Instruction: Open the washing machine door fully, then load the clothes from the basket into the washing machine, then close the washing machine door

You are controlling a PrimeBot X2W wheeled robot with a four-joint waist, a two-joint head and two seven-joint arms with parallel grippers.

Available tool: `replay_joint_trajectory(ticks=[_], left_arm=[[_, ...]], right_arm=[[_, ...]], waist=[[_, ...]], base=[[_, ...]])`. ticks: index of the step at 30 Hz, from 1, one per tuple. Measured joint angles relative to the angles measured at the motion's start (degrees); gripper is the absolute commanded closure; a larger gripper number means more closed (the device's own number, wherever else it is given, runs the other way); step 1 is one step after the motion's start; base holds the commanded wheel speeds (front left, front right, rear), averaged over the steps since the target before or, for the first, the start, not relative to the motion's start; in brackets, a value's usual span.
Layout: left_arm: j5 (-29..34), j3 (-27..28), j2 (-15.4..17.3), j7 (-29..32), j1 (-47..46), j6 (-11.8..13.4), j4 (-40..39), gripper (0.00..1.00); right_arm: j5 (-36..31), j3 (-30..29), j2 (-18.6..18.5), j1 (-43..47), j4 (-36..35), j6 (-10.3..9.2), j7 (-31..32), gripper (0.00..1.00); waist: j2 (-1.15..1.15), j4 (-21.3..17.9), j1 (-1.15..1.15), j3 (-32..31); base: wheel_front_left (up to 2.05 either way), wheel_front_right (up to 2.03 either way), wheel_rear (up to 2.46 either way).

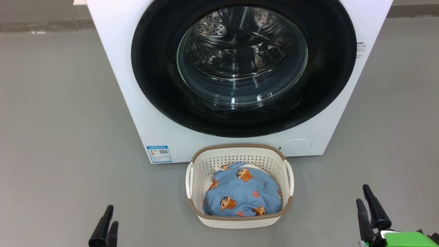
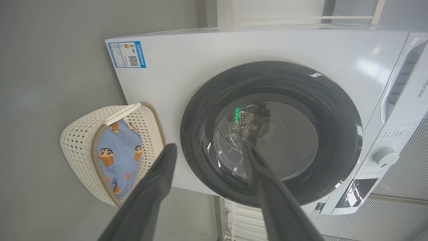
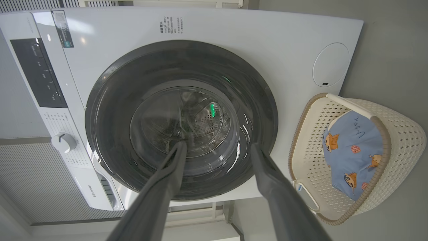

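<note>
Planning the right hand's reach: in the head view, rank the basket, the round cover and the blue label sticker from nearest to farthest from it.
1. The basket, on the floor left of the right hand.
2. The round cover, low on the washing machine, right side.
3. The blue label sticker, low on its left side.

Top edge of the head view crops the big white front-loading washing machine [image 1: 113, 68] and the upper arc of its round glossy black door [image 1: 154, 85]. Print on the blue label sticker [image 1: 158, 154] is too small to read. The light blue cartoon-print garment [image 1: 243, 195] is bunched up, lower part behind the cream perforated basket [image 1: 236, 221] wall; can't tell the garment type. Bottom edge cuts the left gripper [image 1: 111, 216] and right gripper [image 1: 362, 193] below the fingers. Glare on the glass muddies the steel drum [image 1: 212, 31].
</note>
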Motion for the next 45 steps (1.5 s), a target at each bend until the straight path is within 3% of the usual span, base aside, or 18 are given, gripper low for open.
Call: replay_joint_trajectory(ticks=[21, 45], left_arm=[[11.14, -2.59, 0.23, -3.53, -0.14, -0.01, -1.6, 0.0], [37.57, -5.45, 0.48, -7.38, -1.28, -0.08, -3.25, 0.0]], right_arm=[[-11.49, 1.53, -1.11, 0.97, -4.82, 0.0, -3.46, 0.0], [-29.17, 3.39, -3.57, 1.01, -9.05, 0.0, -7.5, 0.0]], waist=[[0.0, 0.03, 0.0, 0.1], [0.0, 0.23, -0.01, 0.33]], base=[[0.0, 0.0, 0.0], [0.0, 0.0, 0.0]])
